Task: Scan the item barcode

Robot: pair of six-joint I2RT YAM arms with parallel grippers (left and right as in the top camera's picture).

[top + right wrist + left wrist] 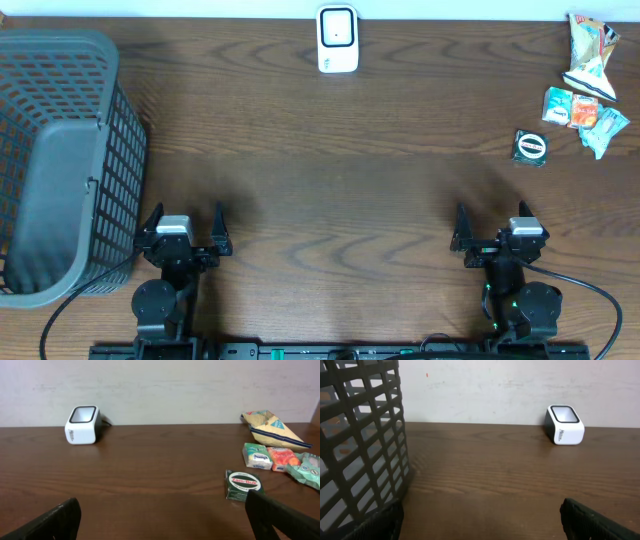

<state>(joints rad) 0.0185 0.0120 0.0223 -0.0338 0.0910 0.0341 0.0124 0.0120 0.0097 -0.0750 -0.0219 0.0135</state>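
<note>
A dark, wood-grained counter [330, 180] runs back to a plain pale wall [485, 390]. A white scanner [338, 39] stands at the far edge, near the middle, its window tilted up. A gray mesh basket [125, 170] fills the left end. The items lie at the far right: a crumpled snack bag [590, 55], three small packets [584, 110] just beside one another, and a dark green packet [530, 147] with a round label nearest the centre.

The left arm [165, 290] and right arm [525, 300] sit at the near edge, well apart. The left jaws are spread wide, holding and touching nothing. The right jaws are also spread wide and bare.

The basket wall stands just beside the left jaws, leaning over them in the left wrist view. The right arm's cable [590, 290] loops toward the near right corner. Between the arms and the scanner lies a broad stretch of open wood. The dark green packet is ahead and slightly right of the right jaws, apart from them.
</note>
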